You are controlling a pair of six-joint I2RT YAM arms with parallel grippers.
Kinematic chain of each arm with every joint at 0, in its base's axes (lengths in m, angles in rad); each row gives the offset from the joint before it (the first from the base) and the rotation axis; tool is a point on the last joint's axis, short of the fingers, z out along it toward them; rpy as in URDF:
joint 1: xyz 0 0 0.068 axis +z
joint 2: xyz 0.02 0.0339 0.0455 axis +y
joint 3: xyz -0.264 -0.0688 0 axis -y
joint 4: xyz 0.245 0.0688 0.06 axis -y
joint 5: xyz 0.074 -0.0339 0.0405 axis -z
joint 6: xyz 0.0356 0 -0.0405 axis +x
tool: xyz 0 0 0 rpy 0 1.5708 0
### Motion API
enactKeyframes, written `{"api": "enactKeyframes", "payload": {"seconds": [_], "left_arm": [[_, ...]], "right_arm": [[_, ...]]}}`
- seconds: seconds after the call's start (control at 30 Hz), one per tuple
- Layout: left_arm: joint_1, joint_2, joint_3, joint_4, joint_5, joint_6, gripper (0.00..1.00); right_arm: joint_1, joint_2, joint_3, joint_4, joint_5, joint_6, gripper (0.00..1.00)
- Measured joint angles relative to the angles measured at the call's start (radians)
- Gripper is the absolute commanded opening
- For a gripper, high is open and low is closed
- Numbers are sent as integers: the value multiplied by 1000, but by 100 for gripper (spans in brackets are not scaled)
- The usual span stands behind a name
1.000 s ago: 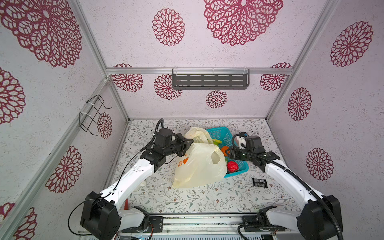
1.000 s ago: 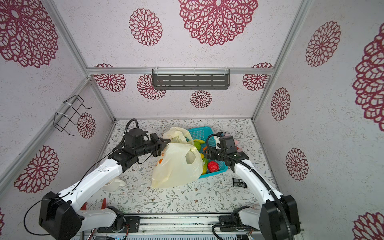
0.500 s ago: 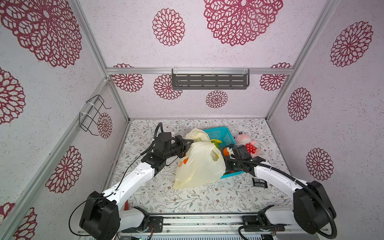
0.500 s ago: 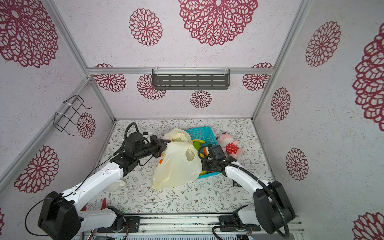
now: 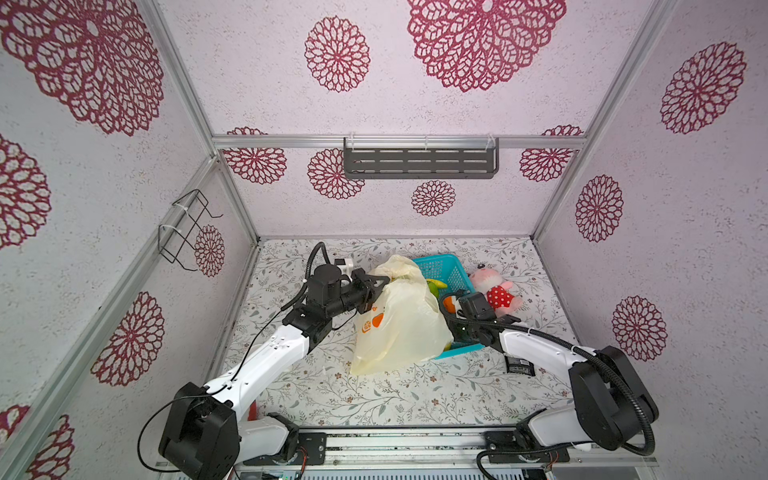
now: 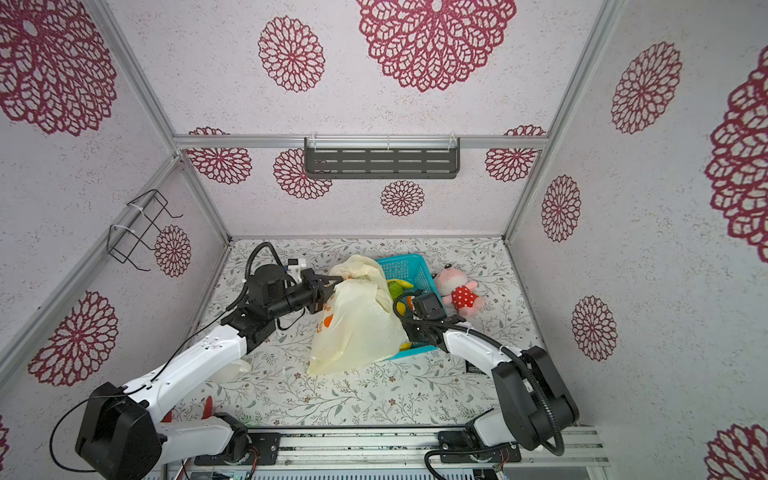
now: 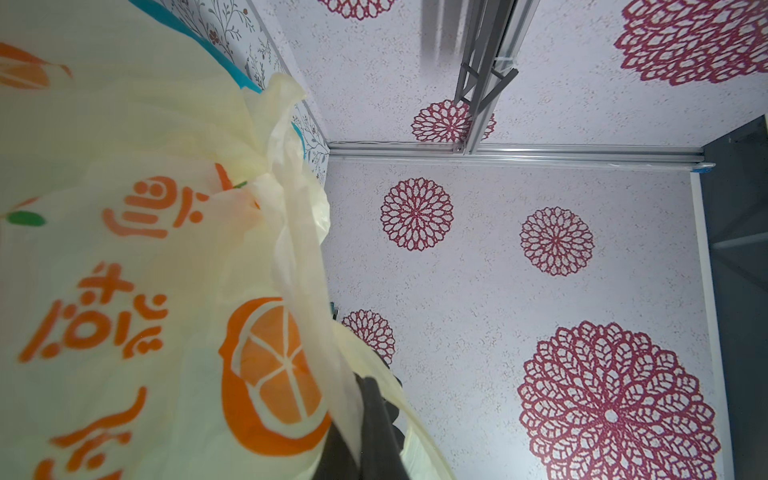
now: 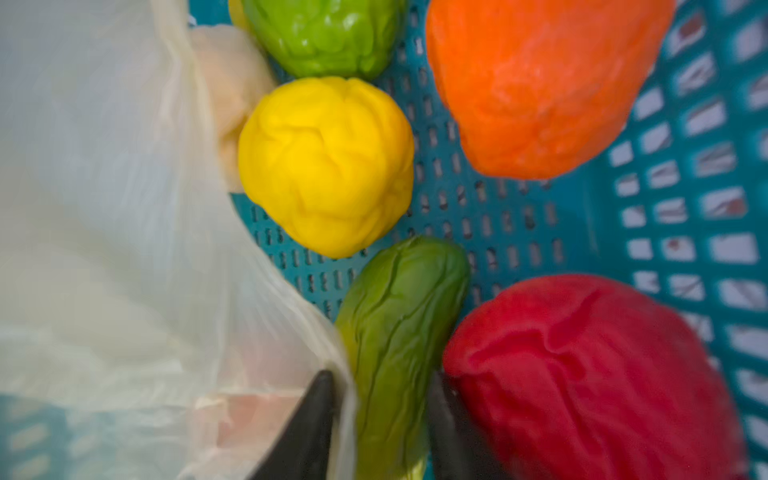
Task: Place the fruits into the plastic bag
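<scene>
**A:** What is the right claw (image 8: 380, 384) doing?

**B:** It is closing on the green oblong fruit (image 8: 399, 316) inside the basket (image 8: 665, 208), its jaws narrowly parted. Bag film is lying against one finger (image 8: 307, 415). In both top views its own wrist is hiding it.

**A:** And the left claw (image 5: 376, 286)?

**B:** It is fully closed and holding up the plastic bag (image 5: 399, 328) by its top edge, left of the basket. The bag is draping over the basket's left rim and veiling a cream ball (image 8: 232, 95).

**A:** Any room?

**B:** The yellow ball (image 8: 328, 166) and the red ball (image 8: 582, 374) are crowding the oblong. Bare desk (image 5: 374, 395) is showing in front of the basket.
</scene>
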Motion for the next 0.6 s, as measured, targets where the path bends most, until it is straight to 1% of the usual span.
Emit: {"api": "enactKeyframes", "payload": {"seconds": [0.1, 0.2, 0.3, 0.33, 0.37, 0.4, 0.43, 0.47, 0.5, 0.53, 0.6], "left_arm": [[9, -1, -20, 6, 3, 6, 0], [27, -11, -51, 11, 11, 13, 0], [55, -32, -87, 9, 31, 31, 0], [64, -41, -100, 6, 39, 42, 0], [73, -50, -108, 1, 49, 52, 0], [84, -63, -119, -3, 58, 65, 0], [92, -76, -130, -8, 69, 79, 0], [100, -90, -139, -13, 77, 90, 0], [109, -108, -151, -16, 85, 100, 0], [119, -126, -162, -21, 94, 116, 0], [136, -161, -175, -36, 103, 142, 0]], "right_arm": [[0, -34, -5, 5, 25, -2, 20], [-3, -98, -9, -1, 61, -4, 17], [-9, -177, -9, -1, 91, -6, 16], [-14, -201, -8, -1, 97, -10, 19], [-19, -216, -6, -3, 101, -11, 24], [-26, -230, -2, -6, 108, -18, 35], [-31, -236, 7, -13, 113, -23, 49], [-34, -238, 15, -16, 117, -24, 56], [-37, -238, 25, -21, 121, -35, 60], [-40, -239, 33, -22, 124, -45, 62], [-48, -248, 40, -23, 126, -50, 63]]}}
